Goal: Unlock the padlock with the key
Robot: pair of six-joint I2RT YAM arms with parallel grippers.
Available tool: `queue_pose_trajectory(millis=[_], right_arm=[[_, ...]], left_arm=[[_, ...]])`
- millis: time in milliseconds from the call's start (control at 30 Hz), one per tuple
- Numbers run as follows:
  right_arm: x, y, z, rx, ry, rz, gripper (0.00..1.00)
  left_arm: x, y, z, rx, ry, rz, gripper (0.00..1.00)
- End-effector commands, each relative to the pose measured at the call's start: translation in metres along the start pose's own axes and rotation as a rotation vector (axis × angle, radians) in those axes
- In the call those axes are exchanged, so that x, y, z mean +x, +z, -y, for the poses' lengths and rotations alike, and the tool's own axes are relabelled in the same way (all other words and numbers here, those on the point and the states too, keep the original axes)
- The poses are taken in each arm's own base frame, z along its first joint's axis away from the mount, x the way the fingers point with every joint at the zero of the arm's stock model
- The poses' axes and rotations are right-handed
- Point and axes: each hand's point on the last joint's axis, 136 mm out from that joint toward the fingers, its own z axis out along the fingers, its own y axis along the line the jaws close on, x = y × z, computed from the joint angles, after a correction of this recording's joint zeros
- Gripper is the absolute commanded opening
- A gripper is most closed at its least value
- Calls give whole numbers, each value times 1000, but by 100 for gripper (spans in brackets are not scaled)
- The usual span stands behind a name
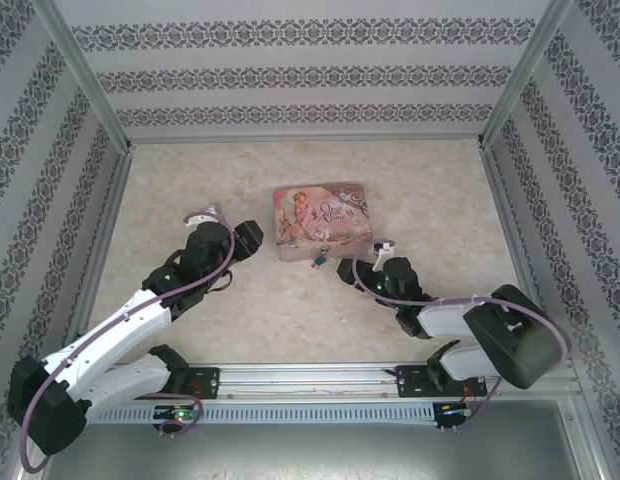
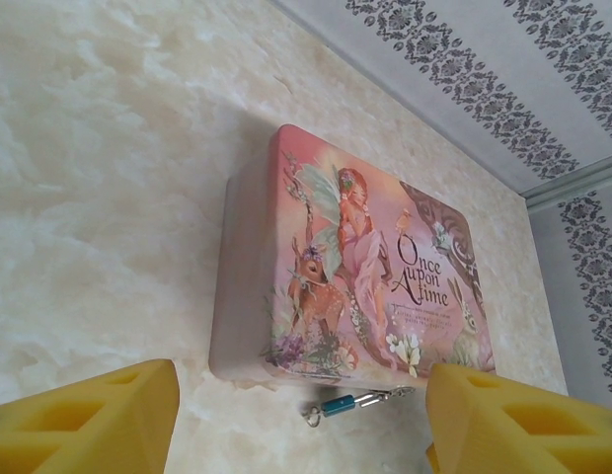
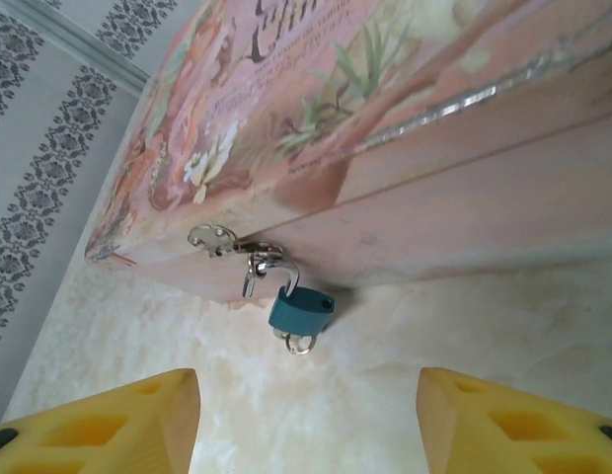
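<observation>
Marbled beige table [image 1: 440,200] bears both arms at its near edge, where the left gripper [image 2: 301,395] and right gripper [image 3: 308,390] each stand with jaws spread wide, holding nothing. Just beyond them, the padlock [image 3: 301,309] hangs by its thin silver shackle from the clasp [image 3: 212,238] on the near side of the pink tin [image 1: 322,215]. Patterned wallpaper [image 1: 290,70] closes the far side.

1 pink tin [image 1: 322,220] and 1 padlock [image 3: 301,312] are counted on 1 table [image 1: 290,310]. 1 small ring [image 3: 299,343] is also counted. 2 grippers are counted, the left gripper [image 2: 304,420] and the right gripper [image 3: 308,425], with 2 yellow fingers [image 2: 84,420] on each.
</observation>
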Motion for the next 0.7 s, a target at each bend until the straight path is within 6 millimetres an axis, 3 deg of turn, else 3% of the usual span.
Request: queue_pose_trajectory(millis=[0,267,467,667], right_arm=[[-9,-3,1,19,-21,25,68],[-17,-10,-13,-28,-61,32,98],[-15,-7,-35,-136,-70,-28,98],[-11,1,-38,-169,-53,-50,98]], left_arm=[[-7,2,8,26,11,-7,67],[-8,16,6,40,-23,-59,69],[-8,31,9,70,-33,-125,69],[-8,47,5,91,-51,-203,69]])
